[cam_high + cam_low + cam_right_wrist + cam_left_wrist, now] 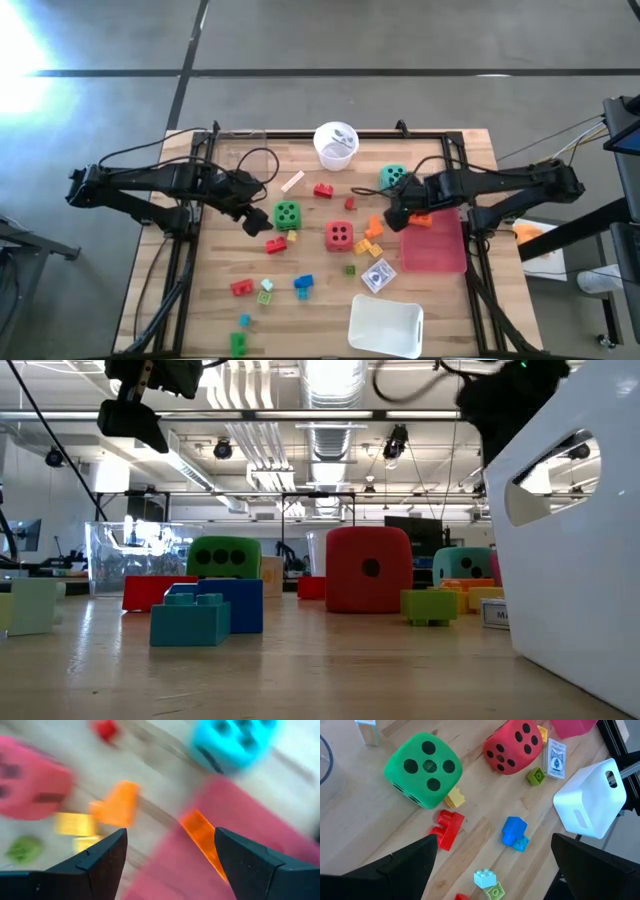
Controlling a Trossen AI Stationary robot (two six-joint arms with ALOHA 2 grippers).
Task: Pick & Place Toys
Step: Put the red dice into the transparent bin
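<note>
Toys lie scattered over the wooden table (pixel 300 300), most between the two arms. Largest of what sits there is a pink flat piece (pixel 437 248) at the right side, its far edge partly covered by the right arm; an orange brick (pixel 421 219) rests on it. A white tray (pixel 385 326) at the front edge is cut off at the low view's right side. A white cup (pixel 335 143) stands at the back.

Three dice come next: the green die (pixel 287 214) just beside the left gripper, the red die (pixel 339 235) mid-table, the teal die (pixel 393 177) behind the right gripper. Small bricks follow, a red brick (pixel 447 828) and a yellow brick (pixel 455 798) by the green die, a blue brick (pixel 512 831) nearer the front.

The left gripper (pixel 250 208) hangs with fingers spread wide, grasping nothing. The right gripper (pixel 396 215) hovers at the pink piece's edge, fingers apart and empty; its wrist view is smeared, so nearby orange and yellow pieces are hard to make out.
</note>
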